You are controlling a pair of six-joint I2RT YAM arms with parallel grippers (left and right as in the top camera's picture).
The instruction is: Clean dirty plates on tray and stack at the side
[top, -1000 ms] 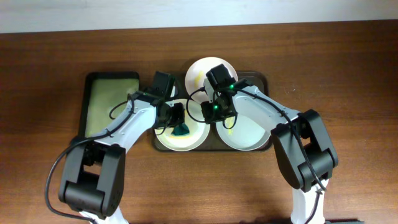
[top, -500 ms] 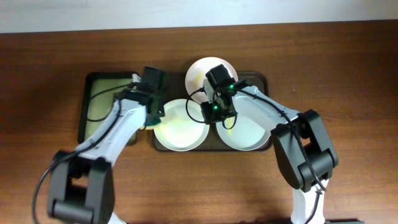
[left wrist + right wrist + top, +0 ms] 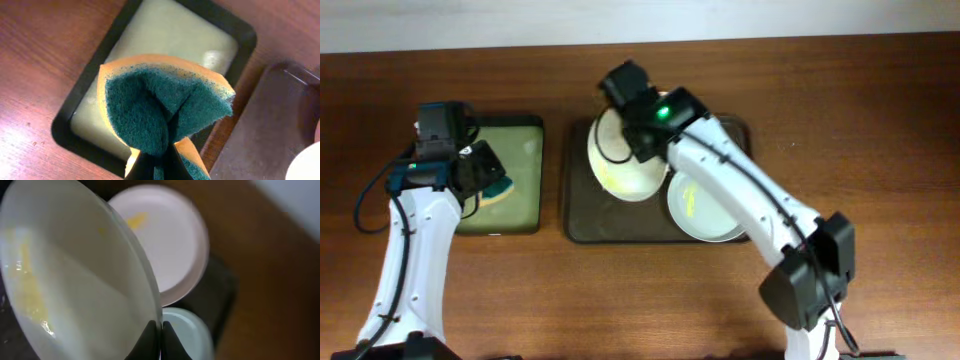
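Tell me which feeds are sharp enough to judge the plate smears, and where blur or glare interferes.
Overhead: sharp, evenly lit; yellow streaks show on the held plate and the other plate on the brown tray. Right wrist: soft throughout, a pale glare patch on the held plate, the far plate blurred. Left wrist: sponge crisp, a bright reflection on the small tray's inside.

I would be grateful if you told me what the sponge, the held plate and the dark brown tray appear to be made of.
The sponge: soft foam, orange with a rough green scouring face; it folds where it is pinched. The held plate: glossy white, probably ceramic or melamine, judging by its sheen and thin rim. The dark brown tray: matte, likely plastic; no grain shows.
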